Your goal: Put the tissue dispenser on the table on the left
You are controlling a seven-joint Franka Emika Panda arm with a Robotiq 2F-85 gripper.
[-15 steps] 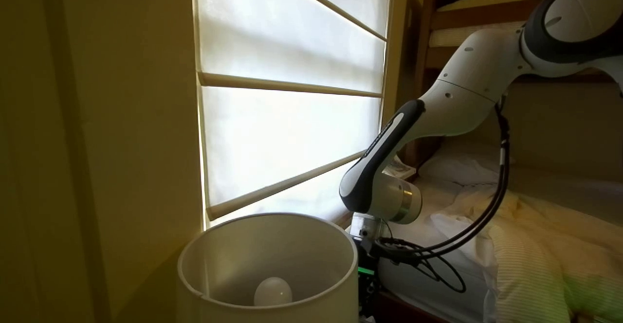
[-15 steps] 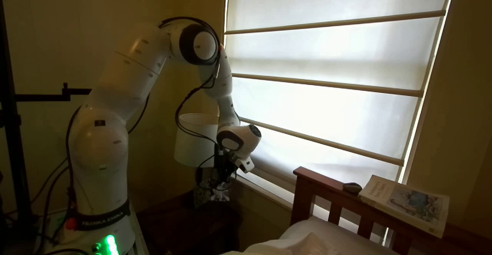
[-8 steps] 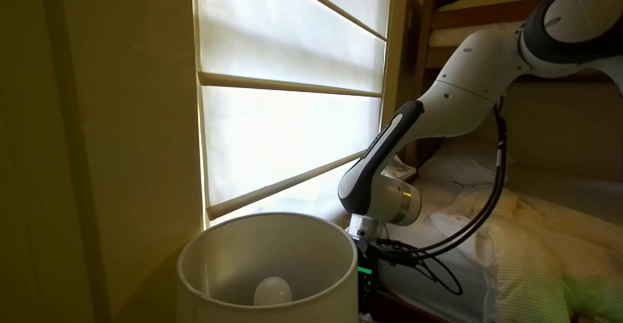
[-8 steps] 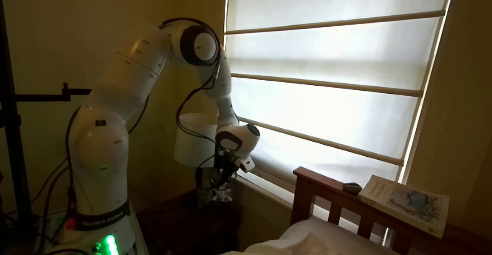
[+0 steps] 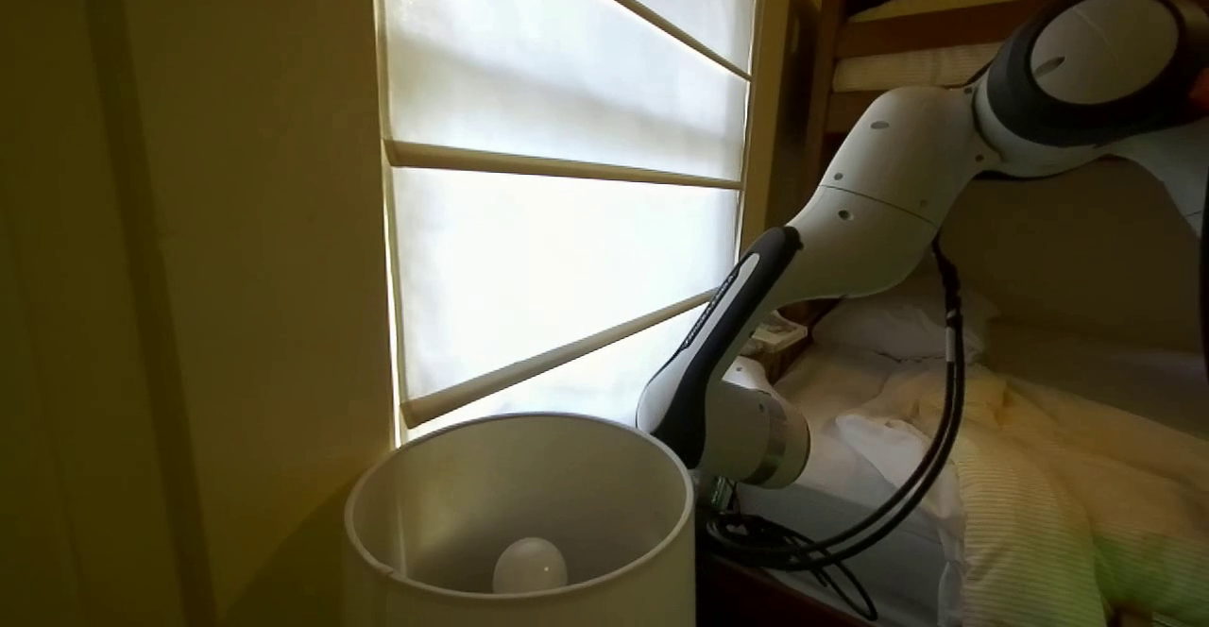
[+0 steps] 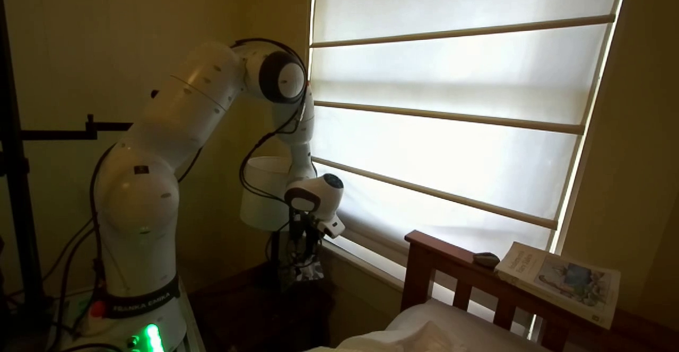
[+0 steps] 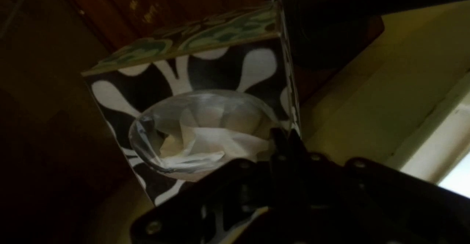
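The tissue dispenser (image 7: 216, 67) is a black-and-white patterned cube with green floral sides and an oval opening with white tissue. It fills much of the wrist view, tilted. My gripper (image 7: 285, 131) is closed on the wall beside its opening, one finger inside the opening and one outside. In an exterior view the dispenser (image 6: 309, 271) hangs below the gripper (image 6: 303, 248) over the dark wooden table (image 6: 249, 315). The gap between dispenser and table is too dark to judge. In an exterior view the lamp shade hides both gripper and dispenser.
A white lamp shade (image 5: 397, 599) stands close beside the arm, and it also shows behind the arm (image 6: 260, 203). The window blind and sill (image 6: 366, 264) are beside the gripper. A bed rail (image 6: 424, 256) bears a book (image 6: 562, 283) and a small dark object (image 6: 485, 259).
The arm has come down and shifted towards the lamp, carrying the dispenser with it. The dispenser is lower and tilted differently in an exterior view. The gripper has stayed closed on it.
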